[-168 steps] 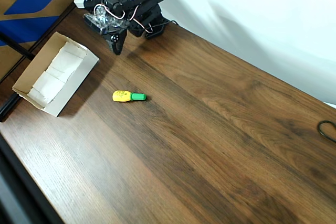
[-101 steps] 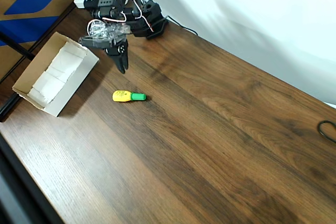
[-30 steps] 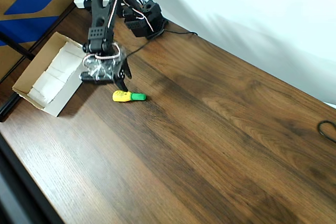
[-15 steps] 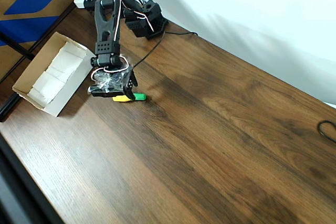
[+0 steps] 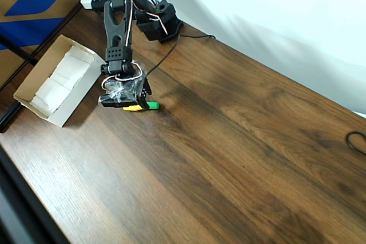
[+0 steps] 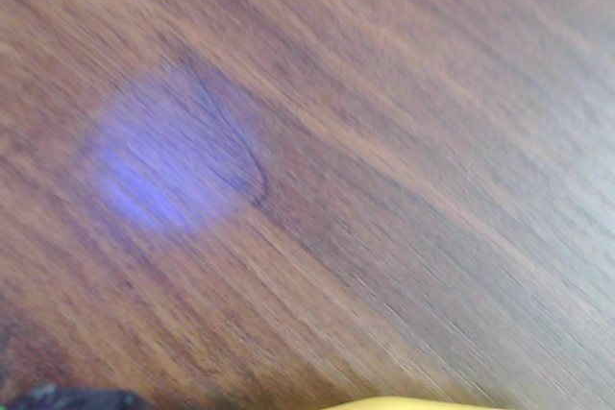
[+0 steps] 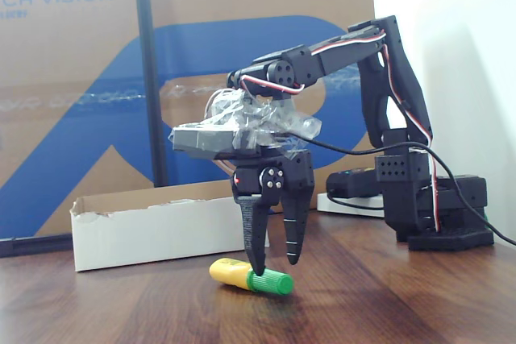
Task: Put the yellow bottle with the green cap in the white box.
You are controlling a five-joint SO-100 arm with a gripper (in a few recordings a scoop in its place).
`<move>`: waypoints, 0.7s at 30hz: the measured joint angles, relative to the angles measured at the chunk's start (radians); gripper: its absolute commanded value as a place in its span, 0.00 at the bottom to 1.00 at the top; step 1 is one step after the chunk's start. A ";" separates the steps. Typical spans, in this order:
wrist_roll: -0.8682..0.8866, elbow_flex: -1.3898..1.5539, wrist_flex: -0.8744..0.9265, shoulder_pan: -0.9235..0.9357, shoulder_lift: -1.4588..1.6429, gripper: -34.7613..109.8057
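- Small rounded yellow plastic bottle w/ bright green cylindrical cap (image 7: pixel 248 276) lies on its side on the dark brown wood-grain table (image 5: pixel 240 158); in fixed view the cap points to 3 o'clock, yellow body to 9.
- Overhead view: bottle (image 5: pixel 143 106) mostly covered by the arm's head; only a yellow sliver and the green cap tip show, cap toward 3 o'clock.
- Wrist view: just a thin yellow edge of the bottle (image 6: pixel 413 403) at 6 o'clock of the pic, rest is blurred wood w/ a bluish light patch.
- Black two-finger gripper (image 7: pixel 272 263) points down at a tilt over the bottle, fingers spread apart. Near finger's tip sits at the bottle's neck, where yellow meets green; far finger stands behind the bottle toward 2 o'clock, tip just above the table. Can't tell if either tip touches the bottle.
- Overhead view: gripper (image 5: pixel 136 96) sits right on top of the bottle; clear plastic wrap bunched round the wrist camera block.
- Shallow white-walled open cardboard box w/ tan inner walls and white paper pieces inside (image 5: pixel 86 87) lies at 9–10 o'clock of the bottle in overhead view, near but apart. Fixed view: box (image 7: pixel 153 231) behind the bottle, toward 10 o'clock.
- Black arm base (image 5: pixel 163 24) at 12–1 o'clock of the bottle, at the table's far edge.
- Large brown-and-blue carton (image 7: pixel 97 78) stands behind the box.
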 measured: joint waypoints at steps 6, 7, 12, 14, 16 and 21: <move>0.011 0.008 0.000 -0.015 0.000 0.38; 0.011 0.009 0.000 -0.012 0.000 0.38; 0.000 0.009 0.000 -0.009 0.000 0.38; 0.002 0.009 0.000 0.002 0.000 0.38; 0.002 0.009 0.006 0.003 0.000 0.38; -0.002 0.044 -0.008 -0.002 0.002 0.38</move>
